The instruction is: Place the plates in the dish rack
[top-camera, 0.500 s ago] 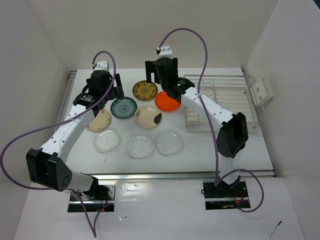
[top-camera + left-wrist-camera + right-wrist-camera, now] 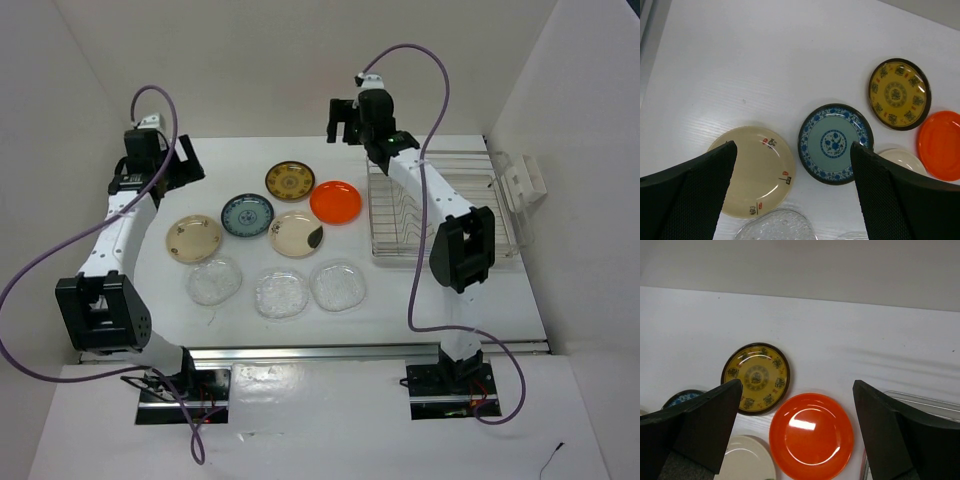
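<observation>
**White bench, eight plates lying flat beside the wire rack**

White bench [image 2: 450, 300] fills the floor of a white-walled booth, and every plate lies flat on it, left of the rack.

The back row holds the brown round plate with a gold pattern [image 2: 290, 181] and, just to its right, the glossy orange round plate [image 2: 335, 202]. Nearer the arms sit the teal patterned round plate [image 2: 247, 215], the tan round plate [image 2: 194, 238] at far left, and the cream round plate with a dark patch [image 2: 296, 233], whose rim comes very close to the orange one. The front row is three clear glass round plates [image 2: 214, 280] [image 2: 281, 293] [image 2: 338, 285], side by side and apart.

The rectangular silver wire dish rack [image 2: 470, 185] stands at the right of the bench, near the orange plate but not touching it.

The left pincer [image 2: 792, 147] hangs above the far left of the bench with its jaws spread wide, gripping nothing; between its fingers the wrist camera looks down on the tan and teal plates. The right pincer [image 2: 797, 385] is likewise wide open and holds nothing, raised over the back edge with the orange and brown plates below it. Purple cables [image 2: 60, 260] loop from both arms.
</observation>
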{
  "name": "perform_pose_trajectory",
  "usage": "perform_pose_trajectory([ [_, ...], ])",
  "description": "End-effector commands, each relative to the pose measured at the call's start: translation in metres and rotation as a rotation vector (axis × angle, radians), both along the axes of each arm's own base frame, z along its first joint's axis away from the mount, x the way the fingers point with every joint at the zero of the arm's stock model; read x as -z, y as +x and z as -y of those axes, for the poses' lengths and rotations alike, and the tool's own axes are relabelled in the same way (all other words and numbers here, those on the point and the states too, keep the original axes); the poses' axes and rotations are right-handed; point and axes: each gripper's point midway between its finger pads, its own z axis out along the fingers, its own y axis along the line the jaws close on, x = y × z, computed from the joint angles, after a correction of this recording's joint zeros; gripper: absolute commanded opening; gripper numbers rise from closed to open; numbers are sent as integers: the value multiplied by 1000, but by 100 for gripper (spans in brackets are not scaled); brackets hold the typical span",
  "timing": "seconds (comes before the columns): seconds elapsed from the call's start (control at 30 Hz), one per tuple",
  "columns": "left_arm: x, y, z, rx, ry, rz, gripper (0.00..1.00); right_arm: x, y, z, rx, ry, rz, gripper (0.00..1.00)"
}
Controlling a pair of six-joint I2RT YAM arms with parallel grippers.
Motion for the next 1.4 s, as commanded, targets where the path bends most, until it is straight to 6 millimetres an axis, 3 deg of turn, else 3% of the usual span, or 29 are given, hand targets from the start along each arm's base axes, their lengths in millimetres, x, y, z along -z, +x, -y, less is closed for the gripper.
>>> perform_pose_trajectory([
  [0.0,-16,10,26,240,-80,105,99,-11,-8,-18,-133,55,11,100],
  [0.2,15,21,38,379,-124,36,99,0,-14,-27,-271,93,-37,100],
  [0.27,20,23,33,328,-132,19,99,-2,-19,-31,-309,95,-29,100],
  [0.33,42,15,25,268,-161,-40,99,0,-24,-36,-355,98,-18,100],
  [0.37,35,9,16,226,-183,-17,99,0,-24,-36,-359,87,-12,100],
  [0.4,54,-4,10,172,-205,-63,99,2,-25,-38,-372,92,-12,100],
  [0.5,64,-30,-24,-73,-225,-88,99,-1,-24,-42,-401,84,3,100],
  [0.53,83,-46,-31,-130,-237,-133,99,-8,-25,-44,-415,90,10,100],
  [0.6,84,-64,-48,-218,-265,-123,99,-6,-28,-45,-427,92,-1,100],
  [0.63,97,-76,-52,-249,-272,-144,99,-7,-30,-48,-447,99,-3,100],
  [0.77,113,-99,-74,-341,-313,-152,98,-6,-38,-53,-510,134,-4,100],
  [0.83,122,-105,-75,-331,-332,-152,93,-7,-40,-52,-532,152,-12,100],
  [0.97,125,-106,-81,-283,-311,-127,88,-3,-42,-52,-540,155,-22,100],
  [1.13,154,-111,-97,-285,-330,-185,81,-8,-47,-55,-560,170,-17,98],
  [1.27,160,-103,-86,-202,-395,-166,79,-9,-51,-61,-576,181,-24,98],
  [1.37,162,-97,-94,-171,-367,-177,77,-12,-49,-62,-577,181,-19,98],
])
